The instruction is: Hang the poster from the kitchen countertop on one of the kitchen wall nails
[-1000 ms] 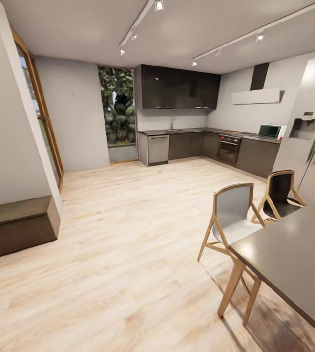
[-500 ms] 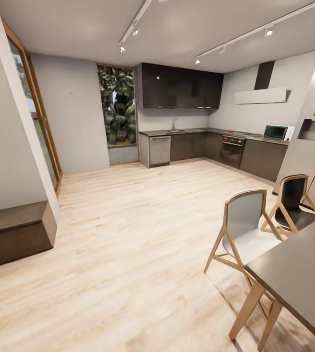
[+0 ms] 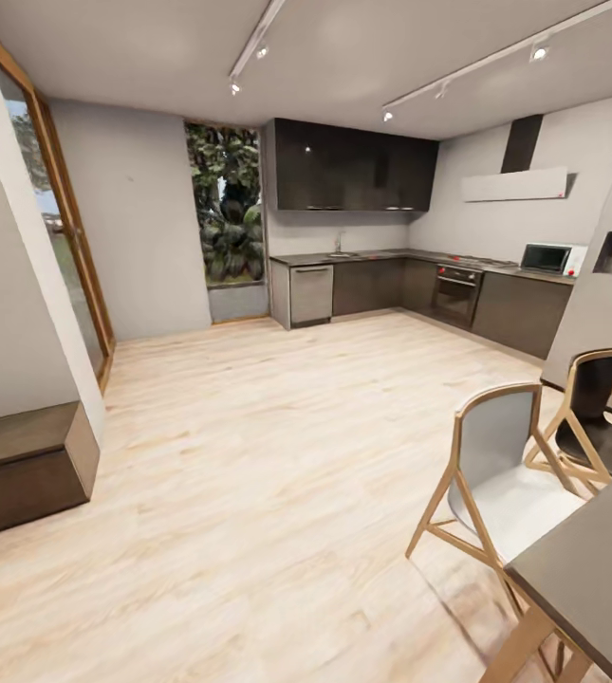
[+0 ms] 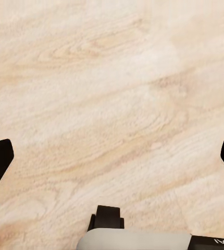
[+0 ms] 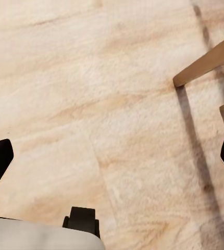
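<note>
Head view: matte grey L-shaped kitchen countertop (image 3: 410,254), distant.

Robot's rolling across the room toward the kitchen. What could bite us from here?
1. The grey chair and dining table sit close on the robot's right; the right wrist view shows a wooden leg nearby, so the base may clip it.
2. The kitchen countertop is far off and no poster can be made out on it; it needs a closer look.
3. A faint dot on the far wall may be a nail; too small to confirm.
</note>
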Robot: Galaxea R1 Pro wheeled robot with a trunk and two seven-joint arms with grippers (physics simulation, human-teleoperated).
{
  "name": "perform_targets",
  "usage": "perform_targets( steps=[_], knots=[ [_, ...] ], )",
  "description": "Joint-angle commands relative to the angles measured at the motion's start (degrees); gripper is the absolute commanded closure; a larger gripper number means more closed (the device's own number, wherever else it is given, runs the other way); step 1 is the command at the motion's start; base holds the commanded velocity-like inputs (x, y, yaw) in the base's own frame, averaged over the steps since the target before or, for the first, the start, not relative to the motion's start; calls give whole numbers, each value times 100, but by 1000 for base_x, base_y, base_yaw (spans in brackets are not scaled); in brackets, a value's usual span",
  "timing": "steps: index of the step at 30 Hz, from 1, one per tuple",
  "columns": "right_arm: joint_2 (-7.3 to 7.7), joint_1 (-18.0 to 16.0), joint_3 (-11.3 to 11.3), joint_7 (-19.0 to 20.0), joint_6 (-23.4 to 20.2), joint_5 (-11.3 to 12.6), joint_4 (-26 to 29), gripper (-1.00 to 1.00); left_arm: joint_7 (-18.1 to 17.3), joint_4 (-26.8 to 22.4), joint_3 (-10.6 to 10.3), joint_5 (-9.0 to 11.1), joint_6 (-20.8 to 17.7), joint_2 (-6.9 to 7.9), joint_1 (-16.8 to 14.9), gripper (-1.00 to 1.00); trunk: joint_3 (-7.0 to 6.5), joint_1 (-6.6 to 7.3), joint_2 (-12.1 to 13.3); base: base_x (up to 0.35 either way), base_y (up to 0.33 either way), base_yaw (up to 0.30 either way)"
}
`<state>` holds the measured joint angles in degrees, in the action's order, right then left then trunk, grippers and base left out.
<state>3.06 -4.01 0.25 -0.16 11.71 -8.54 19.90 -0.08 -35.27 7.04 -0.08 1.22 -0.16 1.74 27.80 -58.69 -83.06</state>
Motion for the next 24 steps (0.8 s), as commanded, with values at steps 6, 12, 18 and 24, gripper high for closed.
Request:
perform_targets(
  steps=[6,12,18,24],
  knots=[
    [1,-3,1,-2,16,-34,-4,-100,-1,-7,8,-1,10,-2,2,-100,5,-4,-2,339,0,0],
    [1,-3,-2,-2,16,-34,-4,-100,-1,-11,8,-1,10,-2,2,-100,5,-4,-2,339,0,0],
    [1,-3,-6,-2,16,-34,-4,-100,-1,-12,8,-1,10,-2,2,-100,5,-4,-2,339,0,0],
    [1,-3,-7,-2,16,-35,-4,-100,-1,-11,8,-1,10,-2,2,-100,5,-4,-2,339,0,0]
  ],
)
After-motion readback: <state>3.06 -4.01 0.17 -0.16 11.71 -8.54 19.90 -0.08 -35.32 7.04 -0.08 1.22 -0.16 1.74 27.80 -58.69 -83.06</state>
